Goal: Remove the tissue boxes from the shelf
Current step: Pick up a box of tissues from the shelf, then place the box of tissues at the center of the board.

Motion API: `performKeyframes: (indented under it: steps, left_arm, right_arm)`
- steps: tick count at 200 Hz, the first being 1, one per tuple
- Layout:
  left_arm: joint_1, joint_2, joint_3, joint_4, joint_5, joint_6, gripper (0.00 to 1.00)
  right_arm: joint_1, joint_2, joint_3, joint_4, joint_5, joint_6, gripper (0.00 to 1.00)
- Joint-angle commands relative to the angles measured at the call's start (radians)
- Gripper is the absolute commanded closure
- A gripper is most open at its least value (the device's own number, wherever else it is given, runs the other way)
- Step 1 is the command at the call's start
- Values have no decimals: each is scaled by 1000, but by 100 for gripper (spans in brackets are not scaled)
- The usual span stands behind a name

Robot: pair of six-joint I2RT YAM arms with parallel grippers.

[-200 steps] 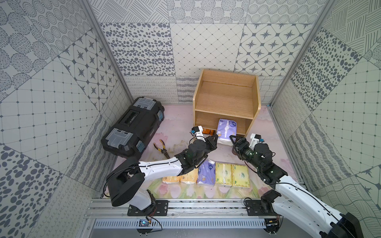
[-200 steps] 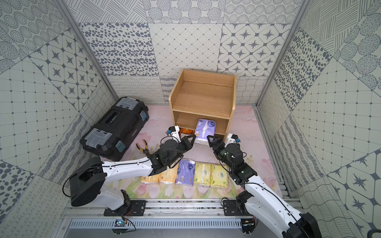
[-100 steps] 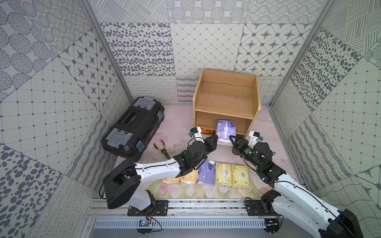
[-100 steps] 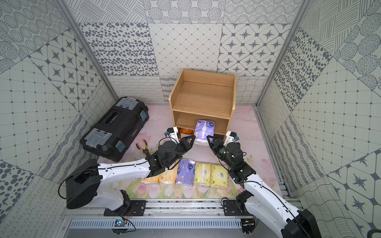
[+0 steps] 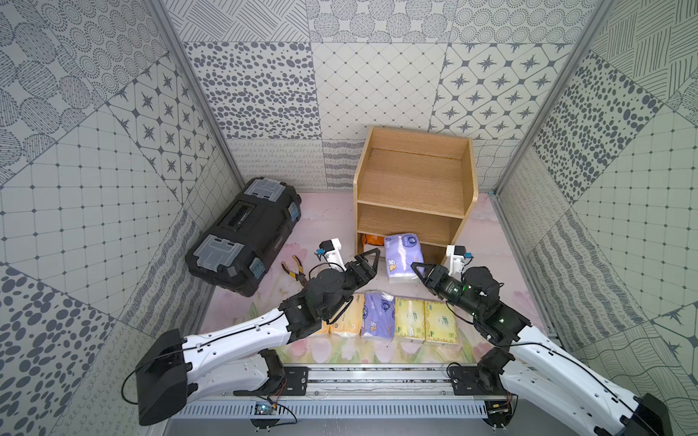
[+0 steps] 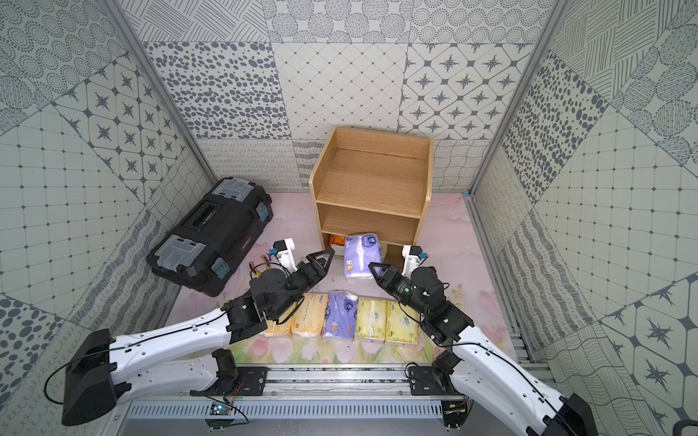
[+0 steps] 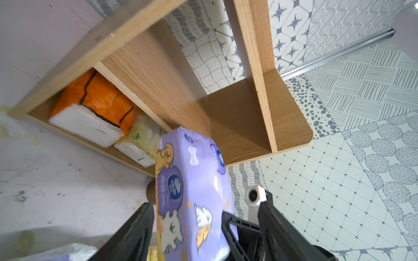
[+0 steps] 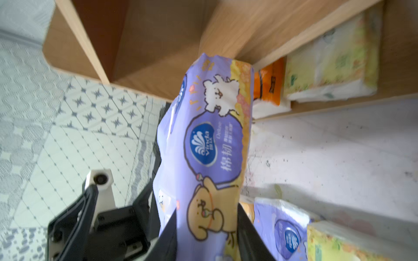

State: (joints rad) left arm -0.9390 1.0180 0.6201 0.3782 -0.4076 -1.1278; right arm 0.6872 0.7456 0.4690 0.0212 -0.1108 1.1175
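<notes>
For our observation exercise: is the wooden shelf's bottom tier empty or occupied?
Occupied: both wrist views show an orange tissue pack and a yellow-green tissue pack inside the shelf's bottom tier.

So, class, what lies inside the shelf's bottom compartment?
An orange tissue pack and a yellow-green pack beside it. The lavender pack in front hides part of the compartment behind it.

Centre of the right wrist view: a lavender tissue pack (image 8: 210,146) bears a dark blue oval badge reading "Vinda", with "Deluxe" and large white Chinese characters "棉韧" beside it. Print elsewhere is too blurred to read.
</notes>
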Motion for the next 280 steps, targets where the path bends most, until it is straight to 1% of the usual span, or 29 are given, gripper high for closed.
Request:
performKeyframes:
  steps: [1, 29, 48, 68, 82, 117, 126, 139, 164, 205, 242, 266, 280]
  left_arm:
    - [48, -193, -54, -341, -116, 79, 23]
    - [74, -375, -84, -510, -201, 107, 23]
    - [75, -485, -93, -603, -251, 126, 23]
    - [77, -581, -102, -684, -282, 128, 23]
    - [75, -626, -111, -723, -290, 121, 23]
    - [76, -684, -128, -803, -287, 97, 23]
    - [75, -697, -131, -819, -290, 97, 22]
    - [75, -720, -138, -849, -302, 98, 22]
    - [75, -772, -158, -851, -303, 103, 22]
    - [75, -784, -176, -845, -280, 76, 22]
    - [75, -780, -181, -858, -281, 56, 22]
    - [75, -785, -181, -893, -299, 23, 23]
    - [76, -790, -190, -891, -290, 8, 22]
  right_arm:
    - [113, 15, 65, 24, 71, -76, 67]
    - [213, 107, 66, 106, 137, -56, 66]
    - [265, 223, 112, 179, 164, -33, 66]
    - [326, 355, 152, 274, 223, -15, 66]
    - [356, 453, 189, 339, 257, 8, 66]
    - [365, 689, 287, 462, 301, 105, 66]
    - [370, 743, 329, 451, 334, 135, 66]
    - [377, 807, 397, 383, 374, 181, 67]
    - [384, 929, 489, 365, 437, 245, 66]
    - [388, 1113, 630, 327, 465, 318, 66]
    - [397, 1204, 705, 265, 499, 334, 63]
    - [398, 1245, 727, 222, 497, 348, 59]
    - [401, 1252, 729, 201, 501, 356, 56]
